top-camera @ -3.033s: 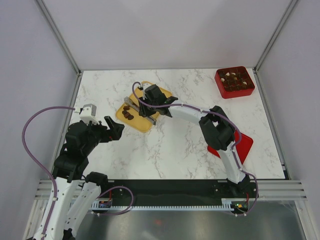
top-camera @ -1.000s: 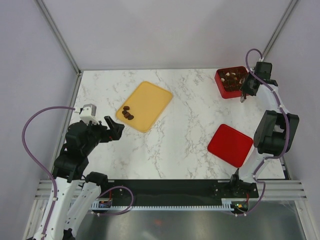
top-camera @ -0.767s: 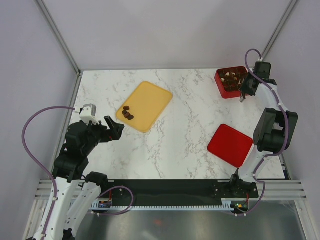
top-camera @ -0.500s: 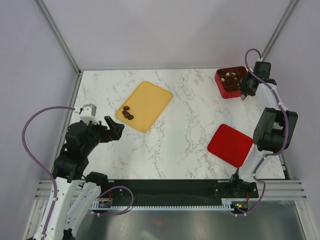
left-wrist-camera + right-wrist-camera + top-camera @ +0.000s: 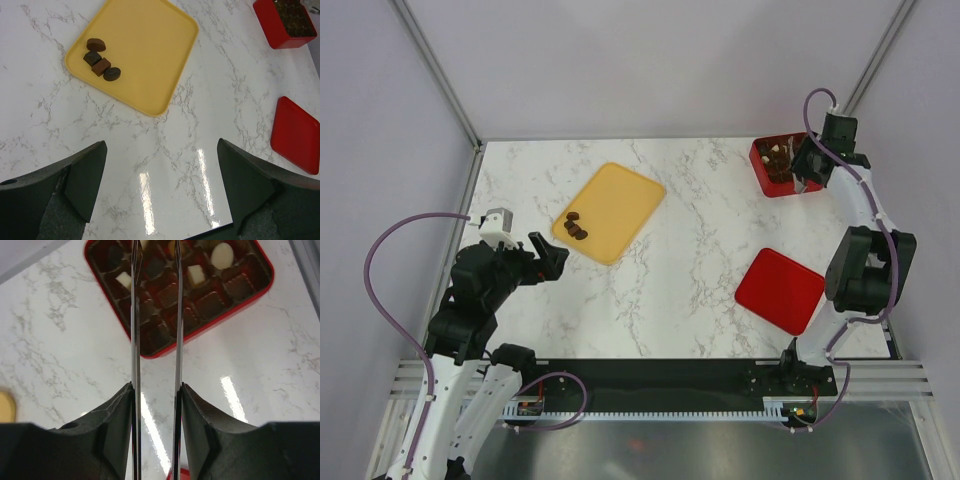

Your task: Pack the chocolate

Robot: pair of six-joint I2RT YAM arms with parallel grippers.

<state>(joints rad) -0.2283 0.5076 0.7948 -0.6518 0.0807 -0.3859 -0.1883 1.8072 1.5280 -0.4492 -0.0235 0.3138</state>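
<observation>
Jaws of the right gripper (image 5: 155, 246) stand parted by a narrow gap, with nothing seen between them, above the red gridded box (image 5: 165, 351). Left gripper (image 5: 161, 145) gapes wide over the marble table (image 5: 210, 100). We note the chocolate (image 5: 101, 59): four dark pieces clustered near one corner of the yellow tray (image 5: 150, 45), and more dark and cream pieces in the box's compartments. Red lid (image 5: 297, 135) lies flat, apart from the box.
</observation>
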